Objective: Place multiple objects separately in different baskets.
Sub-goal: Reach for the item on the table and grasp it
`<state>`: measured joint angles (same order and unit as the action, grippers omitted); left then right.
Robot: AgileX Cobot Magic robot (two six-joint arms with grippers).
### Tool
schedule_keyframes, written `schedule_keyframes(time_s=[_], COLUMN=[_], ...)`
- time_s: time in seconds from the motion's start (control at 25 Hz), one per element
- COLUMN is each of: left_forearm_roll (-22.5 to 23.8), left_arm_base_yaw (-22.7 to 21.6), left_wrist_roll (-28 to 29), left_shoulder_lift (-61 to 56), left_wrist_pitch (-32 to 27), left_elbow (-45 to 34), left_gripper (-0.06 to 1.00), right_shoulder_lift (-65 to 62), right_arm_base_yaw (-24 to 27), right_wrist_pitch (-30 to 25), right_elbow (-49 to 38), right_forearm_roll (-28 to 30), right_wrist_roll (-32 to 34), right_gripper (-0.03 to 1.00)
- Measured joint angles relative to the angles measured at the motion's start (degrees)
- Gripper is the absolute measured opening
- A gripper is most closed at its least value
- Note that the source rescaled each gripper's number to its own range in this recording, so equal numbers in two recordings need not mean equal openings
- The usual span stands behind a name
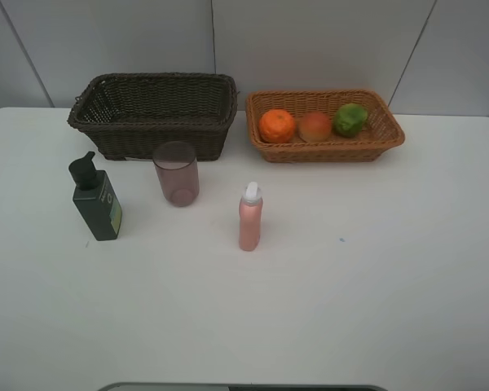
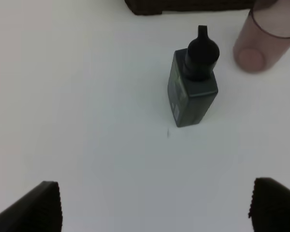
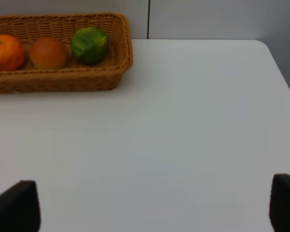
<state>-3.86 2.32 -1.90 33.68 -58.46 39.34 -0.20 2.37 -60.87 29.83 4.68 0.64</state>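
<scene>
The light orange-brown basket [image 1: 391, 134] at the back right holds the orange [image 1: 277, 125], the red-orange fruit [image 1: 314, 126] and the green fruit [image 1: 350, 120]. The dark brown deep basket [image 1: 151, 114] stands at the back left. In front of it stand the dark green pump bottle [image 1: 96, 199], the pinkish-purple cup [image 1: 177, 173] and the slim pink bottle [image 1: 250, 217]. Neither arm shows in the high view. My left gripper [image 2: 154, 205] is open above the table, short of the pump bottle [image 2: 192, 87]. My right gripper [image 3: 150, 205] is open and empty, away from the fruit basket [image 3: 121, 53].
The white table [image 1: 350, 285] runs wide in front of the bottles. A grey wall [image 1: 310, 41] stands behind the baskets. The table's right edge [image 3: 280, 72] shows in the right wrist view.
</scene>
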Motion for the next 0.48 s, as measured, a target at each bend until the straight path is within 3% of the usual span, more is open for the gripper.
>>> schedule_keyframes(time_s=[0.28, 0.48], left_forearm_roll=[-0.37, -0.17], left_arm_base_yaw=[0.37, 5.89], left_wrist_roll=[5.63, 10.74], left_shoulder_lift=[25.94, 38.56], left_wrist_pitch=[1.45, 1.51], left_elbow=[10.55, 16.24], left_gripper=[1.0, 1.0], right_shoulder_lift=[0.0, 0.0], right_arm_base_yaw=[0.0, 0.0], right_wrist_pitch=[0.0, 0.0], right_elbow=[0.0, 0.0], right_forearm_roll=[0.0, 0.0], right_wrist_roll=[0.0, 0.0], right_gripper=[1.0, 1.0])
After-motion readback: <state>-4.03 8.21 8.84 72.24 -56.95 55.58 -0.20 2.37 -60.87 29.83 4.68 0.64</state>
